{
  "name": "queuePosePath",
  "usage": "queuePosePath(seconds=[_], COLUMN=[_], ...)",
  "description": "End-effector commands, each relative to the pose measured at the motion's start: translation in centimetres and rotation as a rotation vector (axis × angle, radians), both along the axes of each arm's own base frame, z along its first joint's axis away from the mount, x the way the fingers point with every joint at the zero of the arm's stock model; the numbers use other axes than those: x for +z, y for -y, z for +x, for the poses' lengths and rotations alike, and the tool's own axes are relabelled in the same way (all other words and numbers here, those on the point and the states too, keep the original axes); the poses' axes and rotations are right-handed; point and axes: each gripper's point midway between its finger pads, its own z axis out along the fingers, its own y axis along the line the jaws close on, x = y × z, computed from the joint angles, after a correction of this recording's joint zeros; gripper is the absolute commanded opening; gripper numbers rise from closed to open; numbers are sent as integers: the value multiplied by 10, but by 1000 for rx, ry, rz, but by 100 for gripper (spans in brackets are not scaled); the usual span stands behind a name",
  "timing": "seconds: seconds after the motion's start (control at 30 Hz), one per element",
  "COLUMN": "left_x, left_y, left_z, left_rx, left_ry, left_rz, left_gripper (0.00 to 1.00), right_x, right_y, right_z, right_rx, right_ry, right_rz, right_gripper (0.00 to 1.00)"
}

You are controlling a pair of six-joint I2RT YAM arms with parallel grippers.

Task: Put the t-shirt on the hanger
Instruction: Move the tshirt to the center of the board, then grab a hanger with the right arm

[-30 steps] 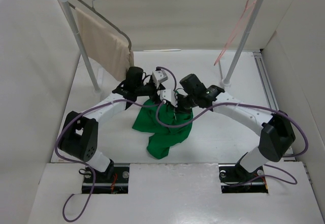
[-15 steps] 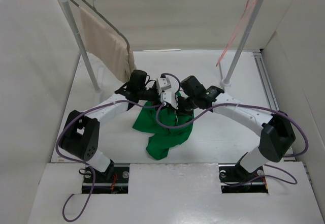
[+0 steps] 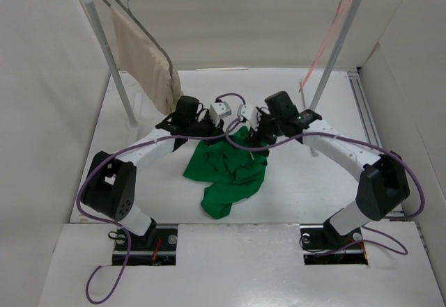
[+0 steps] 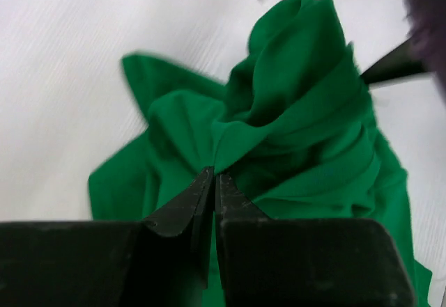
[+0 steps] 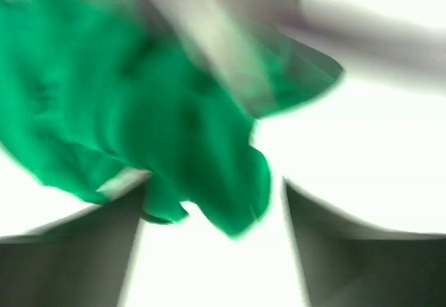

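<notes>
Left wrist view: the left gripper (image 4: 213, 182) is closed tight, pinching a fold of the t-shirt (image 4: 300, 133), which lies crumpled at the centre of the table (image 3: 313, 182). Right wrist view is blurred; the right gripper (image 5: 212, 251) stands apart, gripping nothing. At 1 o'clock the hanger (image 3: 322, 44) hangs, faint.

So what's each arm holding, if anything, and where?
Jaws of the left arm pinch a fold of the t-shirt; those of the right arm stand open, holding nothing.
</notes>
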Motion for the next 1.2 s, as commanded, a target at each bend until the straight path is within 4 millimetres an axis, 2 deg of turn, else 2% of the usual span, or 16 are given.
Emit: queuePosePath(seconds=[0.0, 0.1, 0.23, 0.37, 0.47, 0.5, 0.53, 0.57, 0.63, 0.77, 0.83, 0.93, 0.97, 1.07, 1.13, 1.17], left_x=[17, 17, 22, 28, 26, 28, 28, 28, 35, 31, 36, 38, 39, 44, 42, 42], left_y=[-33, -45, -52, -53, -57, -58, -60, -62, -63, -66, -66, -67, -67, -67, -67, -66], left_z=[18, 11, 6, 3, -1, 0, -1, 0, -2, -8, -10, -11, -11, -12, -12, -13], left_rx=[165, 209, 304, 345, 358, 367, 374, 384, 385, 385, 385, 385, 385, 390, 390, 382], left_ry=[-3, -47, -108, -131, -136, -125, -121, -117, -93, -90, -73, -63, -53, -38, -37, -40], left_rz=[58, 111, 100, 72, 74, 73, 77, 82, 65, 63, 51, 44, 37, 16, 15, 11], left_gripper=[0, 0, 0, 0, 0, 0, 0, 0, 0, 0, 0, 0, 0, 0, 0, 0], right_x=[47, 86, 119, 160, 216, 233, 271, 282, 328, 395, 407, 418, 408, 397, 368, 373], right_y=[9, -5, -8, -28, -42, -38, -32, -26, 3, 64, 106, 141, 157, 182, 186, 194], right_z=[57, 61, 32, -6, -18, -13, -10, -2, 16, 56, 77, 102, 117, 136, 150, 152], right_rx=[-181, -191, -212, -135, -82, -106, -127, -161, -279, -562, -762, -917, -964, -1053, -1108, -1134], right_ry=[115, 195, 239, 248, 307, 334, 388, 403, 481, 653, 721, 805, 808, 811, 772, 804], right_rz=[58, 91, 114, 230, 356, 382, 445, 454, 521, 588, 549, 538, 504, 507, 493, 524], right_gripper=[100, 100, 100, 100, 100, 100, 100, 100, 100, 100, 100, 100, 100, 99, 97, 95])
